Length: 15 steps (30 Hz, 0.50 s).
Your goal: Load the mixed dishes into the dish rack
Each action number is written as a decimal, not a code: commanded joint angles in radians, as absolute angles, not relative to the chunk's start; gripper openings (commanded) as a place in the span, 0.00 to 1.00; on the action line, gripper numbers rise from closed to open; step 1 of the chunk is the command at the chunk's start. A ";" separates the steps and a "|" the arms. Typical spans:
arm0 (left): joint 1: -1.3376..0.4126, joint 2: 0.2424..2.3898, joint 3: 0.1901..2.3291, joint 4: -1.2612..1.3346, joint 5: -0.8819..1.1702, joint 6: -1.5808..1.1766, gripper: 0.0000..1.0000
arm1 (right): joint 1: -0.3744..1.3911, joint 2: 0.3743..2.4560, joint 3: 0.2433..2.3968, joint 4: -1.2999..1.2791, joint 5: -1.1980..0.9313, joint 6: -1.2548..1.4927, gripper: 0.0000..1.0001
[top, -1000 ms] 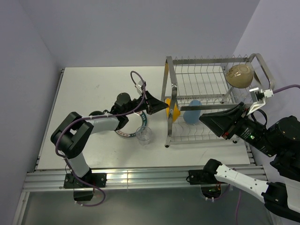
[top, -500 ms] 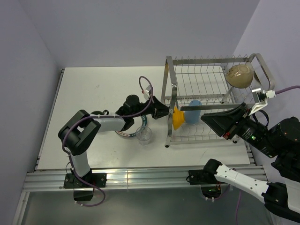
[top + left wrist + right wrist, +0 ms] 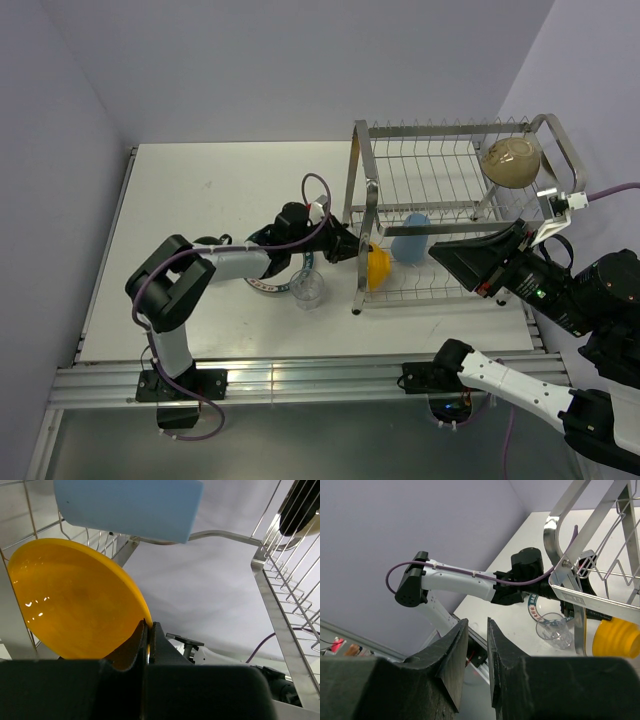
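1. Small orange bowl (image 3: 377, 267) sits centre frame in the top view, at the left end of the dish rack's (image 3: 450, 127) lower tier. It is tipped on edge with its rim near upright.
2. Left gripper (image 3: 149, 626) reaches in from the left, its fingers pinched onto the bowl's rim.
3. Right gripper (image 3: 477, 625) hovers at the right, its fingers slightly apart with nothing between them.
4. Light blue tumbler (image 3: 410, 237) lies just beyond the bowl, its long axis across the top of the left wrist view.
5. Beige bowl (image 3: 511, 160) leans on edge on the upper tier, upper right.

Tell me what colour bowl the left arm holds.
The bowl is orange, clearest in the left wrist view.
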<state>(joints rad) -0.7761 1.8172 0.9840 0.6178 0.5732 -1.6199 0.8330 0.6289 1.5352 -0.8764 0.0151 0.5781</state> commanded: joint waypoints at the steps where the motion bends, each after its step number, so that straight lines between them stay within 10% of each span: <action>1: -0.787 1.828 1.040 0.637 0.561 -1.647 0.00 | 0.830 0.615 1.536 -0.851 0.018 0.568 0.29; 15: -0.798 1.827 1.115 0.606 0.542 -1.664 0.00 | 0.830 0.609 1.542 -0.867 0.031 0.565 0.26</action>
<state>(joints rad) -0.7929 1.8542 1.0496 0.5941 0.5541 -1.6699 0.8330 0.6163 1.5345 -0.8772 0.0177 0.5781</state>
